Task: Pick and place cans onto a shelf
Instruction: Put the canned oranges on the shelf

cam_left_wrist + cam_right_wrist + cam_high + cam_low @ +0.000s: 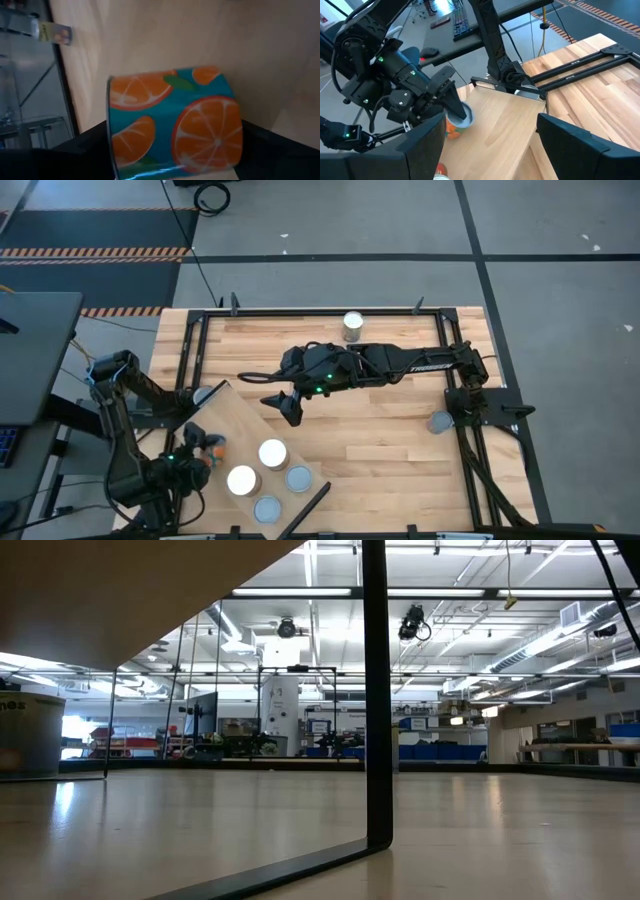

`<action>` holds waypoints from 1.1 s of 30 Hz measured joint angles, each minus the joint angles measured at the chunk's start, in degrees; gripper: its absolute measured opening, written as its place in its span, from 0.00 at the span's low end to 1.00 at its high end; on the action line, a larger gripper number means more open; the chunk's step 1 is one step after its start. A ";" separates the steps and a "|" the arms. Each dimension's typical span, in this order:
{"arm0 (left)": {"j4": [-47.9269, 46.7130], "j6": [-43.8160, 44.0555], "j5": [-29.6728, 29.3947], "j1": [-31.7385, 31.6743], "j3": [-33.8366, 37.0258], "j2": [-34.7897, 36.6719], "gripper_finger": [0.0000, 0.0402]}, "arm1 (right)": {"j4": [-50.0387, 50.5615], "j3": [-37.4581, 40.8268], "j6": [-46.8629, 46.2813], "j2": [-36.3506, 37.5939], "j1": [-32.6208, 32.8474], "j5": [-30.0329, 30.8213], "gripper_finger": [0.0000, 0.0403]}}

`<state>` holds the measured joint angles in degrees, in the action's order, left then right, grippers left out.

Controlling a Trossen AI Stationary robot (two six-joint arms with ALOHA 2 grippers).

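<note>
High view: left gripper (205, 446) over shelf (245, 420), lower left of frame, around an orange-label can (212, 448). Four cans (273, 453) stand upright nearby.
Left wrist view: can (172, 122) between wide jaws; grip cannot be told.
Right wrist view: right gripper (490, 137) jaws wide, empty.

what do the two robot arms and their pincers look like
Both are matt black jointed arms with small green indicator lights. The right arm carries white lettering along its long link and ends in a pincer with two flat black tapered fingers. The left pincer looks bulkier and black too.
</note>
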<state>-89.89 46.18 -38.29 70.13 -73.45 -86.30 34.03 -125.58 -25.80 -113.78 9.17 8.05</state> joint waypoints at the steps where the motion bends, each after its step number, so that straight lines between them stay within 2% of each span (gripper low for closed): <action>1: 0.02 -0.20 0.75 0.00 0.00 0.00 0.77 | -0.01 0.00 0.00 0.00 -0.01 0.00 0.79; 11: 0.25 -0.38 5.89 0.00 -1.00 0.00 0.77 | -0.01 0.00 0.00 0.00 -0.01 -0.02 0.79; 16: 0.39 -0.84 5.91 0.02 -3.08 0.04 0.77 | -0.01 0.00 0.00 0.00 -0.01 -0.02 0.79; 33: 2.67 0.38 7.07 -0.75 -3.06 0.04 0.78 | -0.01 0.00 -0.02 0.00 0.08 -0.22 0.79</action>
<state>-87.22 46.57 -31.22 69.38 -76.51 -86.26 34.02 -125.58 -25.82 -113.78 9.26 7.84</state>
